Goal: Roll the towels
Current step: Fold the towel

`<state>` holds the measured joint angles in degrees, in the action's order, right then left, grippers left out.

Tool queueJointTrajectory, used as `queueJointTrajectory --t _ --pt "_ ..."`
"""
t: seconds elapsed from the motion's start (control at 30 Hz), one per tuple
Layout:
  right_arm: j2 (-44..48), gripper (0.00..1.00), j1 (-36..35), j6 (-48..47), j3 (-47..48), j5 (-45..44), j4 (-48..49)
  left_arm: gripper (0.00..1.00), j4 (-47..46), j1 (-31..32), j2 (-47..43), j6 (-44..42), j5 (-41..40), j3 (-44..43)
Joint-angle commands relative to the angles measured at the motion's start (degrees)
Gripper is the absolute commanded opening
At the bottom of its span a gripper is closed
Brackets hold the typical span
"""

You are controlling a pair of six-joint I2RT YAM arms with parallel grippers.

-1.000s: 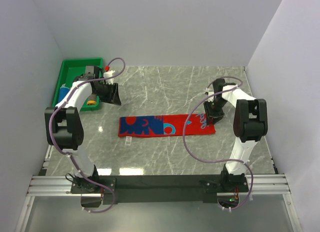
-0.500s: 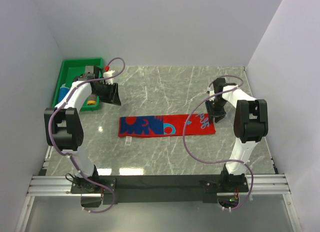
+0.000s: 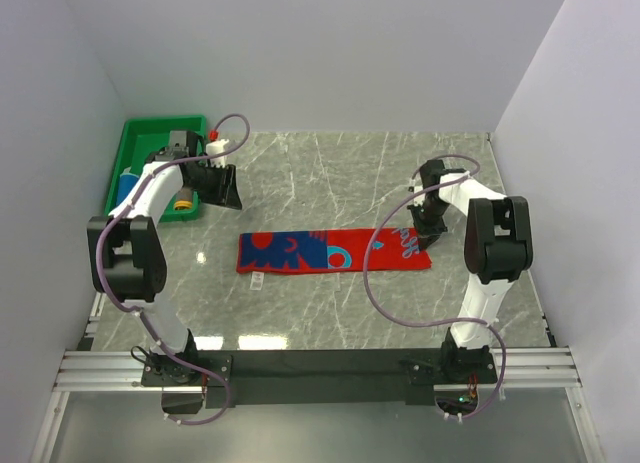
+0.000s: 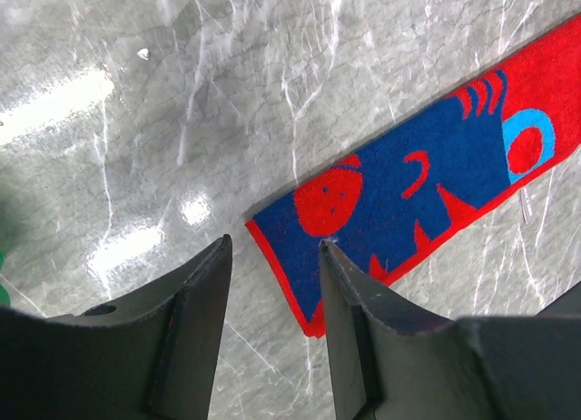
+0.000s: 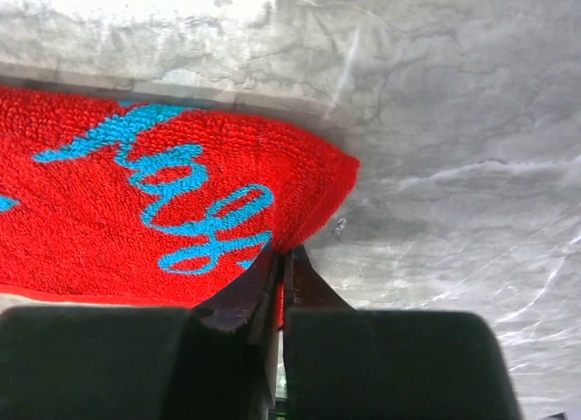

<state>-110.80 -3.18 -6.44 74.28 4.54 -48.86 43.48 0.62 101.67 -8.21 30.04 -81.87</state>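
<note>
Rigid glossy green plastic tray [image 3: 160,124] far left. Your left gripper [image 3: 228,196] just beside it, fingers spread, empty. Red-and-blue terry towel [image 3: 330,251] lies flat mid-table as long soft strip with looped pile. Right gripper [image 5: 280,257] has moved in onto right end and is clamped on red hem. Judge roll ready to start.

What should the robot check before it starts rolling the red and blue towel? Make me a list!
1. The red-and-blue towel lies flat and stretched out: ok.
2. The right claw has hold of the towel's end: ok, it looks shut on the edge.
3. The left claw is free to help: ok, open, empty, above the other end.
4. The green tray is out of the way: ok, apart from the towel.
5. The purple cable on the right arm is clear of the towel: not ok, it loops across it in the top view.
6. The grip is deep enough to start a roll: cannot tell.
</note>
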Motion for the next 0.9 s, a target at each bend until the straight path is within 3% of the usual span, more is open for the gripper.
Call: queueJointTrajectory --t 0.0,0.3,0.53,0.73,0.8,0.87 --pt "-2.1 0.00 1.8 0.6 -1.0 0.3 1.0 0.49 -1.9 0.2 -3.8 0.6 0.1 -0.1" --pt "4.8 0.00 8.6 -5.7 10.2 2.5 -7.7 0.53 -4.8 -0.4 -8.1 -0.3 4.7 2.4" --pt "6.6 0.00 4.2 -6.4 12.2 11.1 -12.9 0.49 -3.7 -0.4 -6.9 -0.2 7.0 1.2" --pt "4.8 0.00 -3.2 -3.4 11.9 19.7 -11.8 0.51 -3.1 -2.6 -6.7 1.1 10.6 0.4" --pt "3.3 0.00 -5.1 -2.2 12.3 22.0 -10.8 0.66 -2.8 -3.2 -7.0 0.7 12.0 0.2" --pt "1.3 0.00 -6.2 -1.5 12.5 23.8 -9.6 0.70 -2.1 -3.5 -7.7 0.0 13.3 0.5"
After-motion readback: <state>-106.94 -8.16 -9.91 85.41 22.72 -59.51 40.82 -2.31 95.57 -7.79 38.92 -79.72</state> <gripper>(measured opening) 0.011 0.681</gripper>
